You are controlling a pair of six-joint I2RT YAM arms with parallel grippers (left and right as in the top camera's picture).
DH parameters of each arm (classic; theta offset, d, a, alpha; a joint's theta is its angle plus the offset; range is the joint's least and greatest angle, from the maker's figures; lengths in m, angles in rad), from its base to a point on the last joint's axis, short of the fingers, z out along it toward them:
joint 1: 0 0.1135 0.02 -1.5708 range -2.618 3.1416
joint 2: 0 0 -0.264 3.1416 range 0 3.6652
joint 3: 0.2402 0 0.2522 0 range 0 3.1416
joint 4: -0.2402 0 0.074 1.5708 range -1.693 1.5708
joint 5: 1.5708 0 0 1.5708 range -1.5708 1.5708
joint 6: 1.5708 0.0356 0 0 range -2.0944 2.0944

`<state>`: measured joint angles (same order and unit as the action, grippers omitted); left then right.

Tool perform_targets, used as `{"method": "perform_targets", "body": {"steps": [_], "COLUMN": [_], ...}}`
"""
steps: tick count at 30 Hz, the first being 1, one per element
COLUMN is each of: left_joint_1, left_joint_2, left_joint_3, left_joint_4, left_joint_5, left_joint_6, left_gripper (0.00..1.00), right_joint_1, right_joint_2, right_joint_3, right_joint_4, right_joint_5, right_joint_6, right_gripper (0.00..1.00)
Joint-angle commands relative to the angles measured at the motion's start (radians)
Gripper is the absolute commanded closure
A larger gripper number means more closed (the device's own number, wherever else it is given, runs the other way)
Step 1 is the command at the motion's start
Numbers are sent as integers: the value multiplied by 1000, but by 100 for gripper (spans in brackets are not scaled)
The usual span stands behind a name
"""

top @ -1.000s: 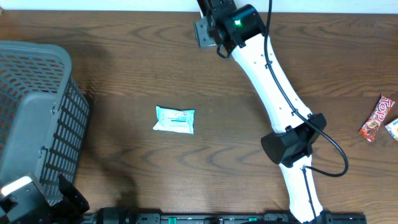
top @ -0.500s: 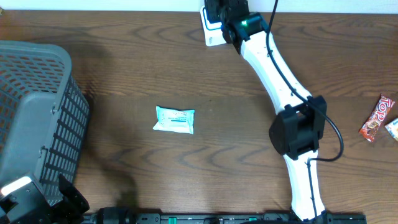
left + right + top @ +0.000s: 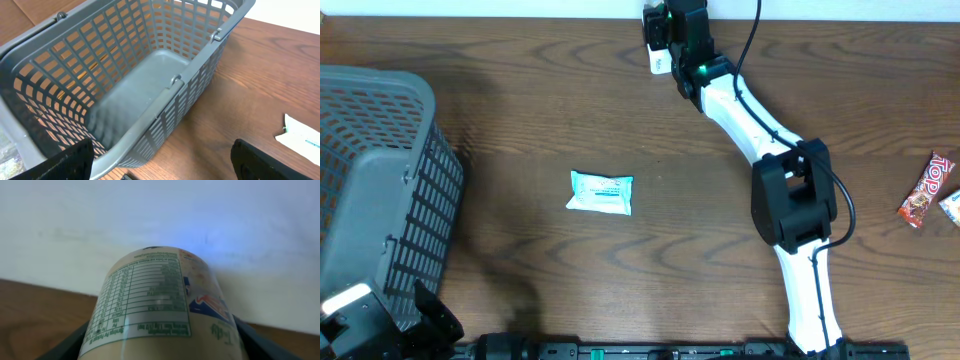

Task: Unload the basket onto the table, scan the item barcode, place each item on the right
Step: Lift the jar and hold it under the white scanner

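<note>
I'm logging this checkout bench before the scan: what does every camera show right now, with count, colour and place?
table: one, dark brown wood, under everything
basket: one, grey plastic mesh, left side of the table
packet: one, teal and white, lying flat near the table's centre
candy bar: one, red wrapper, right edge
second packet: one, pale, beside the candy bar, cut off by the frame
container: one, cream with a nutrition label, held up at the table's far edge
left arm: one, black and white, near-left corner by the basket, jaws wide apart and empty
right arm: one, white and black, stretched to the far edge, jaws closed on the container
</note>
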<state>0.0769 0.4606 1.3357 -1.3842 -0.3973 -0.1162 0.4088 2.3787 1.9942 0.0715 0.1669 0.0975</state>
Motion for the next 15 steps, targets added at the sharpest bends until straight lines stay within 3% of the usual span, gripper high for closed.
{"method": "perform_targets", "body": {"steps": [1,15], "left_joint_1": [3,3], "left_joint_2": [-7,-7], "left_joint_3": [3,3], "left_joint_4": [0,0], "left_joint_5": [-3,-3], "left_joint_6": [-2,-2], "left_gripper": [12,12], "right_joint_1": [6,11], "right_joint_2": [59,132], "right_joint_3": [2,14], "right_joint_4": [49,103], "right_joint_5": [-5,-8], "right_joint_6": [15,21], "right_gripper": [48,48]}}
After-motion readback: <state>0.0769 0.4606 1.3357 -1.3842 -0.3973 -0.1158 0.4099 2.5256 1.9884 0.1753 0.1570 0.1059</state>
